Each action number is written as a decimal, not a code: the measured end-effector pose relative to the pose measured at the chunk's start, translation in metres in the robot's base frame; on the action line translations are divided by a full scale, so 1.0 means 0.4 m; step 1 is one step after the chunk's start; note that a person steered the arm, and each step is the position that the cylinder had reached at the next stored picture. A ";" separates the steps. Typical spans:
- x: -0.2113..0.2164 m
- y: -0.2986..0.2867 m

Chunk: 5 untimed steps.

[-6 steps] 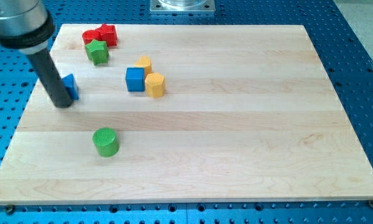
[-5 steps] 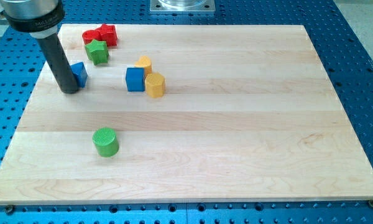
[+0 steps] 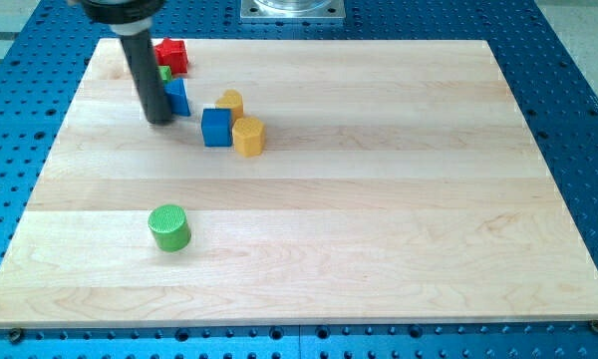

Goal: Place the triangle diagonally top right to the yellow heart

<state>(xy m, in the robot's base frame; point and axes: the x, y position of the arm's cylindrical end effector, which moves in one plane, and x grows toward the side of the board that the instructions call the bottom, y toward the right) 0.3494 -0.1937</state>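
Observation:
My tip (image 3: 160,119) rests on the board at the upper left, touching the left side of the blue triangle (image 3: 178,97). The rod hides most of the green star (image 3: 165,74), which sits just above the triangle. The yellow heart (image 3: 230,103) lies to the right of the triangle, just above the blue cube (image 3: 216,127). A yellow hexagonal block (image 3: 248,136) touches the cube's right side.
A red block (image 3: 171,54) sits near the board's top left edge, partly behind the rod. A green cylinder (image 3: 168,227) stands alone at the lower left. The wooden board (image 3: 379,199) lies on a blue perforated table.
My tip has moved right and up, pushing the blue triangle up and to the right, close to the green star and nearer the yellow heart. The other blocks have stayed put.

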 end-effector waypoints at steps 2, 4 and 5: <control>-0.080 0.141; -0.107 0.268; -0.211 0.269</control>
